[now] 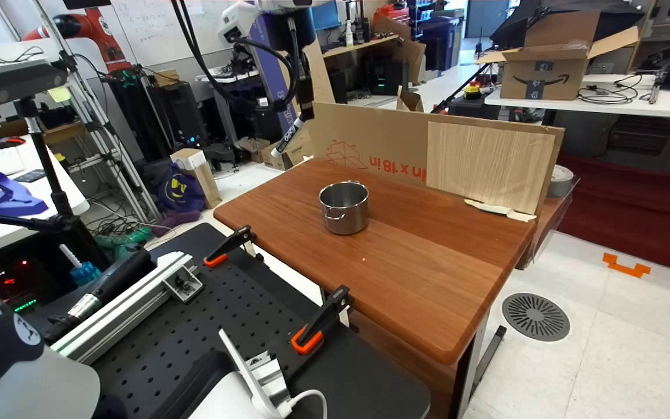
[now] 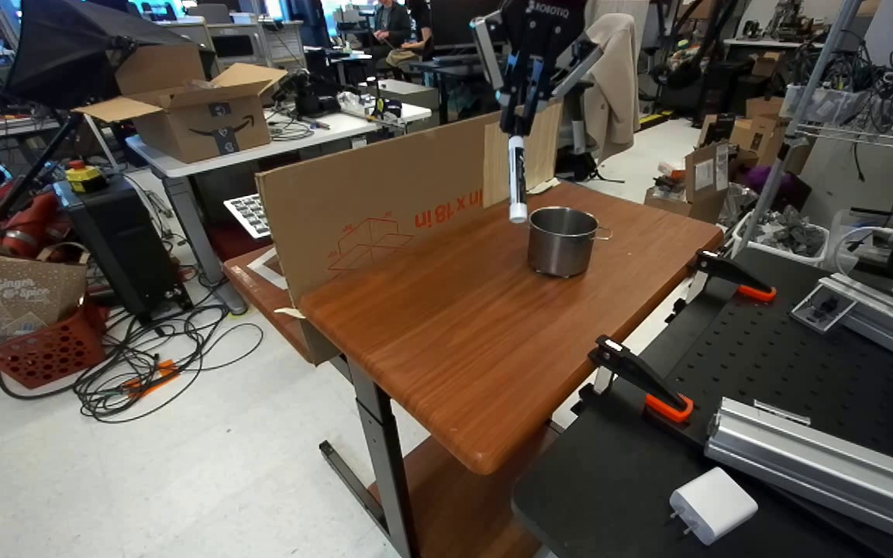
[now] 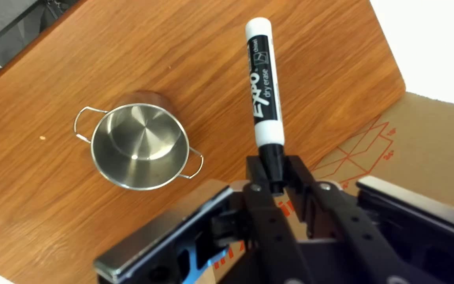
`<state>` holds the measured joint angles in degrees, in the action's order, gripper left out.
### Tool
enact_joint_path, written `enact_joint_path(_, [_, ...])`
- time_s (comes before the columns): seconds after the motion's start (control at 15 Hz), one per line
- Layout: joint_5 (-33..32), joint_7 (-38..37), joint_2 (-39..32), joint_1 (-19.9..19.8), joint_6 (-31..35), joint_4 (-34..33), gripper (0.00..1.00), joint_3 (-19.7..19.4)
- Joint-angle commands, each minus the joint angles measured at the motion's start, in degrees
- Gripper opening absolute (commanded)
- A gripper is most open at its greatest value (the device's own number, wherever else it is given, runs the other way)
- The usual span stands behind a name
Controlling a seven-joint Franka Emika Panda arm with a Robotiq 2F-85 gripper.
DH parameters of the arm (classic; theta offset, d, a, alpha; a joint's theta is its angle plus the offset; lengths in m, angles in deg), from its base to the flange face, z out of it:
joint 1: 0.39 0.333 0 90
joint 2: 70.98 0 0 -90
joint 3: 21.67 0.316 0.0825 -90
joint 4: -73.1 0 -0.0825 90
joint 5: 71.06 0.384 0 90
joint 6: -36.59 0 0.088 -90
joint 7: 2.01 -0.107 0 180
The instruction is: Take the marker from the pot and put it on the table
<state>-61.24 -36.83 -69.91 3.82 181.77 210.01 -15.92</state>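
The marker is a white and black dry erase pen (image 3: 264,83), also seen in both exterior views (image 1: 287,138) (image 2: 517,180). My gripper (image 3: 276,171) is shut on its black cap end, and the white end points out and down. In an exterior view the gripper (image 2: 518,128) holds the marker in the air, apart from the pot and the table. The steel pot (image 3: 140,175) stands upright on the table with nothing inside; it shows in both exterior views (image 1: 344,218) (image 2: 560,252). The reddish-brown table (image 1: 416,273) (image 2: 446,341) lies below the marker.
A cardboard panel (image 1: 387,139) (image 2: 384,194) stands along the table's far edge. Two orange-handled clamps (image 1: 320,320) (image 1: 230,244) grip the edge of the black perforated bench (image 1: 242,326).
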Motion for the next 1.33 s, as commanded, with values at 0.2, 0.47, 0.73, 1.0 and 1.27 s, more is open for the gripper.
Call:
enact_joint_path(0.2, [-4.38,-2.24,-13.11,2.89,0.12,-9.36,0.05,-0.41])
enact_joint_path(0.47, [-4.42,-1.83,-20.57,4.08,0.56,-15.34,0.05,-2.04])
enact_joint_path(0.73, [-5.17,-2.30,-26.81,6.07,0.62,-19.55,0.05,-4.01])
enact_joint_path(1.0, [-5.49,-2.36,-31.16,8.17,0.50,-22.15,0.05,-5.79])
enact_joint_path(1.27, [-5.36,-2.39,-34.23,9.68,0.77,-24.06,0.05,-6.98])
